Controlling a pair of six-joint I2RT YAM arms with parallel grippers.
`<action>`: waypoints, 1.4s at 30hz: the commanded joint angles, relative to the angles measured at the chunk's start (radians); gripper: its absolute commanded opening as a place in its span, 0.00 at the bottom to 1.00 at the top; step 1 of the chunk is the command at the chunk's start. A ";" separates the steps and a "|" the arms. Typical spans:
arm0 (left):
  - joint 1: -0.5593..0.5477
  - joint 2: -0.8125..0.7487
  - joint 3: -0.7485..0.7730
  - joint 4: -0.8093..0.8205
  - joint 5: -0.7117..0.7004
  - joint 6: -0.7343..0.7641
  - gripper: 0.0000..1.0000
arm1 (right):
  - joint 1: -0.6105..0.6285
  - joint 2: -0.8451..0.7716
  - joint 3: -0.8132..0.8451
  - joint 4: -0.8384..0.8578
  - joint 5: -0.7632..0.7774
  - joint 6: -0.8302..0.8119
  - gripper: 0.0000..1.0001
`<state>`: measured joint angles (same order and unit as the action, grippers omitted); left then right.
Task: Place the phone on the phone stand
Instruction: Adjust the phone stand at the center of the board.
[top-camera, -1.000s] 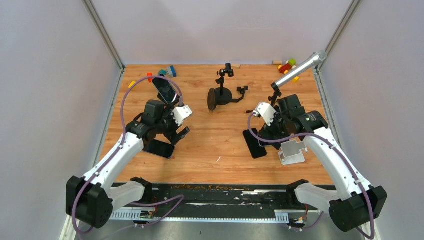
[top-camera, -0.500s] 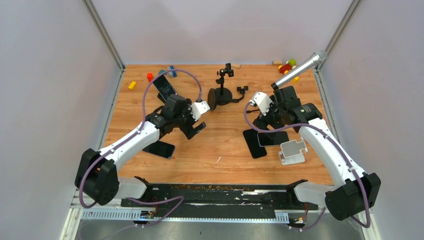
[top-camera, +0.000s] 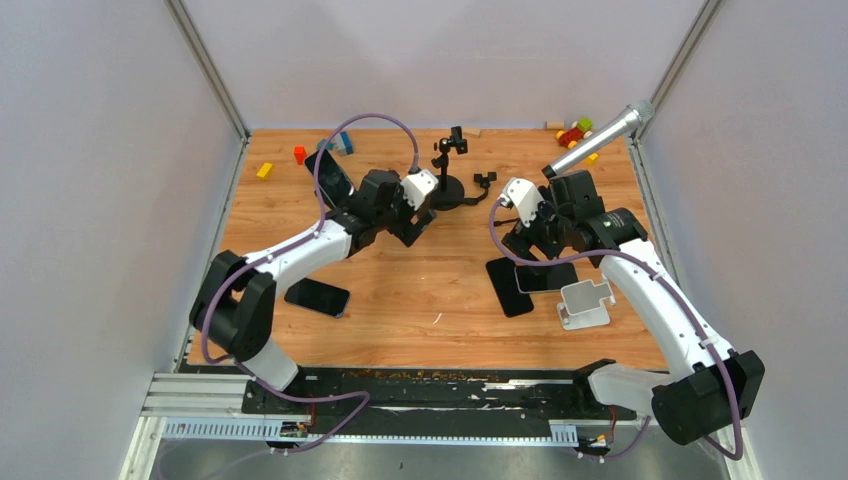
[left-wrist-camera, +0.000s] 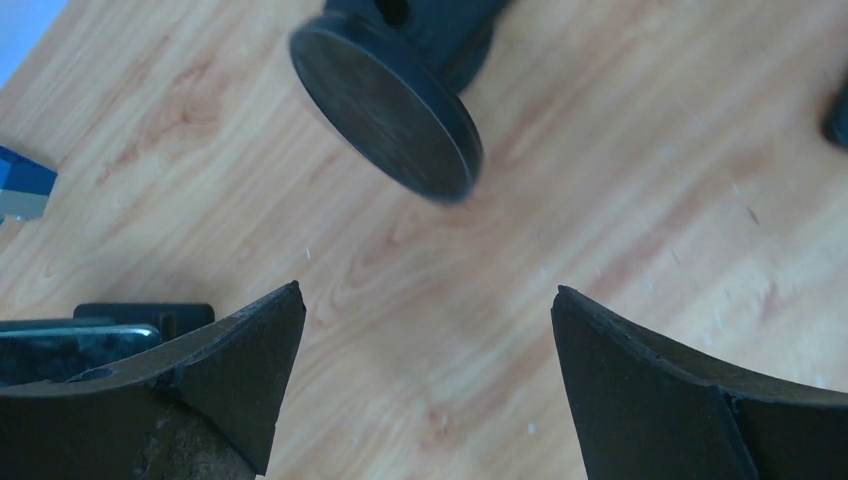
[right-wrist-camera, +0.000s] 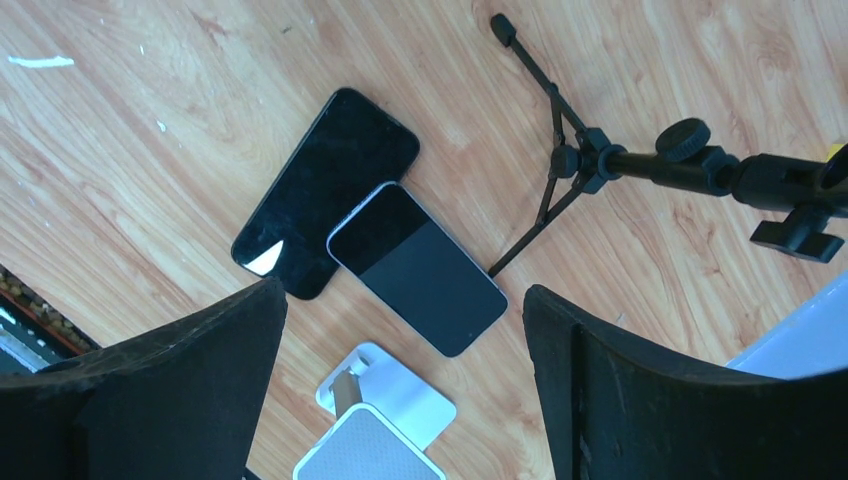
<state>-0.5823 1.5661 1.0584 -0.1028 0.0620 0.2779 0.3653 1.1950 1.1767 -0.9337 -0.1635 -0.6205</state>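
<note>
- Rear-left of wooden table (top-camera: 450, 320): yellow block (top-camera: 264, 170), red block (top-camera: 299, 154), blue block (top-camera: 343, 142); all loose, apart from each other
- flat phone (top-camera: 317, 297) lies face-up near left arm's forearm; dark screen, black body; nothing on it
- propped phone (top-camera: 330, 176) stands tilted at rear-left, dark glossy screen; its support mostly hidden, so can't tell what kind
- left gripper (left-wrist-camera: 428, 293): jaws wide apart, nothing btwn them; reaches toward centre-rear, just short of the disc
- black disc stand (top-camera: 447, 188) at centre-rear; round base, jointed post, flat round disc (left-wrist-camera: 385, 105) tilted on edge right in front of left fingers
- small black clip (top-camera: 485, 180) lies just right of that stand
- black phone (right-wrist-camera: 325, 190) flat on table right of centre; glossy dark screen, rounded corners
- grey-rimmed phone (right-wrist-camera: 418, 268) lies beside it at an angle, one corner touching or overlapping the black one; screen dark w/ a lighter reflected band
- right gripper (right-wrist-camera: 405, 293) hangs above both phones; jaws apart, holding nothing
- white phone stand (top-camera: 585, 303) just beside grey-rimmed phone, nearer the arm bases; white plate w/ notched back, no phone on it
- thin black tripod (right-wrist-camera: 560, 170) stands on table behind the phones, legs spread
- silver tube (top-camera: 600, 140) slants up at rear-right; coloured toy blocks (top-camera: 575, 132) clustered in that corner
</note>
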 joint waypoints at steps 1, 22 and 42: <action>-0.004 0.081 0.086 0.179 -0.096 -0.191 0.99 | 0.003 0.005 -0.018 0.106 -0.044 0.041 0.89; -0.033 0.512 0.470 0.047 -0.300 -0.437 0.89 | 0.004 0.083 -0.072 0.178 -0.081 0.072 0.89; -0.032 0.409 0.315 0.096 -0.261 -0.447 0.40 | 0.003 0.024 -0.117 0.166 -0.077 0.056 0.89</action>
<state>-0.6109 2.0556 1.4101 -0.0380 -0.2119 -0.1486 0.3656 1.2583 1.0607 -0.7872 -0.2310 -0.5591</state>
